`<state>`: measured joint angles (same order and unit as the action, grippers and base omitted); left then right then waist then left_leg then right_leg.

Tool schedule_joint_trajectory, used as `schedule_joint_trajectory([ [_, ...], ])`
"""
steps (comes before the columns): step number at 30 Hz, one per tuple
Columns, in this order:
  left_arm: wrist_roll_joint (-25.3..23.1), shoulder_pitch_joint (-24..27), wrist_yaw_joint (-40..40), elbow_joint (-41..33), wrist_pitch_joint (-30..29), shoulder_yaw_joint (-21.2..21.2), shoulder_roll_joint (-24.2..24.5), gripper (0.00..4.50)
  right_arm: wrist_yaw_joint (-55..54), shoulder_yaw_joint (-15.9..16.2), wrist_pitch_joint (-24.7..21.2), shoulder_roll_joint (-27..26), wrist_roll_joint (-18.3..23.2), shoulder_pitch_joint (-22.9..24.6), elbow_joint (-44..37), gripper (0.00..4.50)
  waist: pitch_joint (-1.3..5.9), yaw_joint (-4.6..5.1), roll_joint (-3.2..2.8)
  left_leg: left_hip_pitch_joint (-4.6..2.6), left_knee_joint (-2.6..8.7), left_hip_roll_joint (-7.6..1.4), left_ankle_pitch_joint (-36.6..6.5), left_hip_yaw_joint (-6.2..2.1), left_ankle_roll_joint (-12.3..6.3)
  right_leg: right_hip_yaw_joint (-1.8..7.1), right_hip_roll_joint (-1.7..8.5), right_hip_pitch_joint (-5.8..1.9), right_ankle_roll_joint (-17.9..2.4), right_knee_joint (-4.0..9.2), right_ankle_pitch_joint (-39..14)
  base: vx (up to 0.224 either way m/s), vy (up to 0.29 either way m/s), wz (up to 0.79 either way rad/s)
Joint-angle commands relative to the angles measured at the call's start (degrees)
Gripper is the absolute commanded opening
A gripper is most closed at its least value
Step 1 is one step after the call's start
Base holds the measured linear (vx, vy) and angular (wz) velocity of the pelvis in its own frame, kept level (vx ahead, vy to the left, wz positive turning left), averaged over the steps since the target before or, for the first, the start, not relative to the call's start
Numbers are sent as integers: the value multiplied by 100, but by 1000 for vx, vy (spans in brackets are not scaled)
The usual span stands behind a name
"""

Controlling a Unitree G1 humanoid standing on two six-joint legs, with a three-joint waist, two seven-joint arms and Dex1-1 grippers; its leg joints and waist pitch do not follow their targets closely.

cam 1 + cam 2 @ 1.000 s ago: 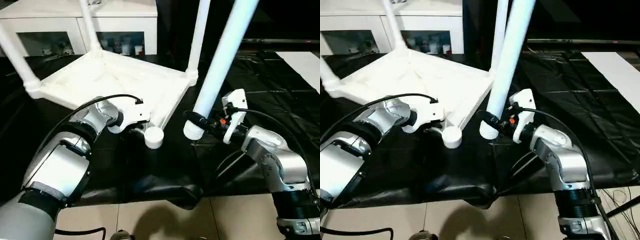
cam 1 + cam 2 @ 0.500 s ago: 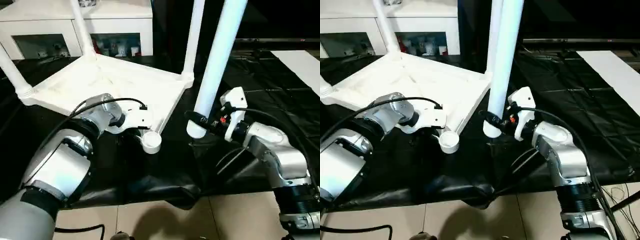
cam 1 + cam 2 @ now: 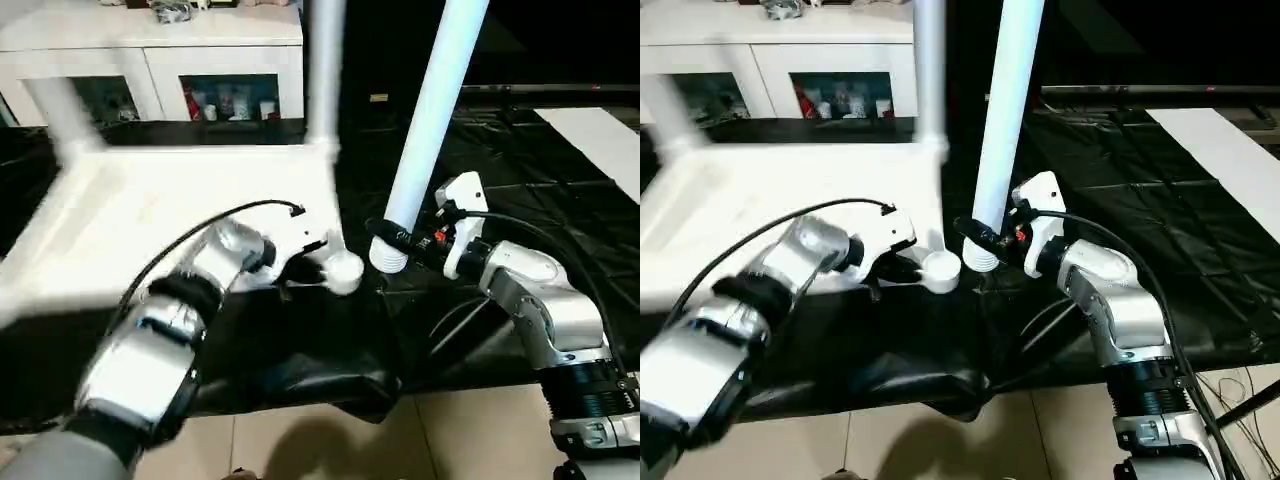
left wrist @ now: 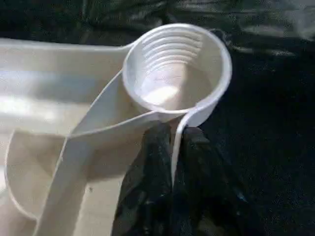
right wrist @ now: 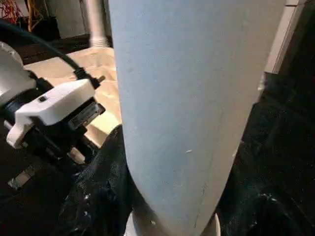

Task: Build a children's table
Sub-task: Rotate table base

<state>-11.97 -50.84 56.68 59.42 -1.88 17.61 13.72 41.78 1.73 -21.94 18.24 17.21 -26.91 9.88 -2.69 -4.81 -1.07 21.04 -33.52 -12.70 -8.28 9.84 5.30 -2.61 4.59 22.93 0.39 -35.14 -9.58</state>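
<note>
**Left gripper pinches the tabletop's rim by an empty socket; right gripper holds a loose leg upright beside it**

Nearest the robot, a black sheet [image 3: 330,370] covers the work surface, its front edge bunched above a pale tiled floor [image 3: 330,440]. On it lies the tabletop [image 3: 150,215], white and underside up.

The left gripper [image 4: 172,147] reaches over the tabletop's near corner. In the left wrist view its two black fingers [image 4: 147,196] are closed on the thin upright rim wall, one on each side, right at the foot of the corner socket [image 4: 177,66]. That socket is an open round cup, ribbed inside, with no leg in it.

Just beside this corner, the right gripper [image 3: 400,240] is clamped around the lower end of a loose leg [image 3: 435,110], a long white tube that stands nearly upright and leans slightly away. The leg's bottom end hangs close to the black sheet, next to the empty socket but apart from it. The right wrist view shows the tube close up, with the left gripper's white housing [image 5: 59,110] behind it.

Farther back, another leg [image 3: 322,80] rises from the tabletop's far corner, and a third leg [image 3: 60,115] rises from its far left corner. Behind the table stands a white cabinet [image 3: 150,50] with glass doors.
</note>
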Motion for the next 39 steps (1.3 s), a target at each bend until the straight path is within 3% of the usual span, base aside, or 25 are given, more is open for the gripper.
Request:
schedule_joint_trajectory([
  [1, -149, 382, 14, -112, 57, 166, 144, 22, -12, 1, 59, -22, -12, -86, 25, 187, 374, -37, 125, -39, 379, 54, -1762, 15, -170, 112, 249, -243, -873, 546, -2258, 0, 0, 0],
  [3, -112, 480, 55, -286, 12, 161, 171, 3, -9, 2, 67, -32, -17, -93, 45, 187, 380, -32, 105, -60, 383, 38, -1807, 20, -128, 122, 243, -215, -900, 540, -2164, 0, 0, 0],
  [5, -15, 637, 62, -623, -123, 108, 183, 1, -10, 1, 85, -48, -18, -124, 97, 187, 384, -34, 126, -52, 400, 29, -1798, 17, -86, 125, 249, -232, -950, 511, -2000, 0, 0, 0],
  [7, 137, 768, 92, -898, -10, -9, 189, 60, -22, 17, 110, -72, -25, -164, 145, 187, 382, -34, 149, -47, 397, 35, -1750, 30, -94, 130, 242, -227, -980, 508, -1889, 0, 0, 0],
  [12, 225, 849, 60, -1093, 417, -144, 326, 80, -6, 50, 114, -97, -31, -187, 153, 187, 399, -59, 162, -42, 395, 24, -1518, 40, -112, 142, 241, -231, -1029, 463, -1486, 0, 0, 0],
  [16, 408, 851, 215, -1192, 381, -330, 518, 80, 50, 89, 78, -110, -25, -191, 136, 187, 398, -54, 176, -25, 388, 25, -1381, 50, -116, 148, 239, -234, -1088, 430, -1278, 0, 0, 0],
  [23, 389, 864, 569, -1151, 316, -261, 851, 80, 117, 117, 139, -132, -39, -235, 234, 187, 359, -51, 150, -53, 424, 15, -1704, 38, 30, 156, 255, -197, -977, 472, -1733, 0, 0, 0],
  [29, 368, 899, 641, -1104, 363, -206, 915, 80, 91, 130, 195, -179, -47, -289, 325, 187, 368, -70, 137, -49, 418, 11, -1623, 43, 51, 164, 251, -208, -1081, 437, -1428, 0, 0, 0],
  [37, 524, 946, 855, -1034, 430, -244, 832, 2, 129, 101, 185, -166, -36, -297, 330, 187, 368, -57, 143, -49, 418, 16, -1640, 47, 51, 165, 248, -215, -1074, 447, -1477, 0, 0, 0],
  [39, 571, 1007, 930, -1088, 389, -245, 797, 0, 121, 85, 172, -189, -12, -308, 384, 187, 372, -54, 143, -46, 413, 17, -1581, 50, 47, 167, 245, -217, -1094, 435, -1393, 0, 0, 0],
])
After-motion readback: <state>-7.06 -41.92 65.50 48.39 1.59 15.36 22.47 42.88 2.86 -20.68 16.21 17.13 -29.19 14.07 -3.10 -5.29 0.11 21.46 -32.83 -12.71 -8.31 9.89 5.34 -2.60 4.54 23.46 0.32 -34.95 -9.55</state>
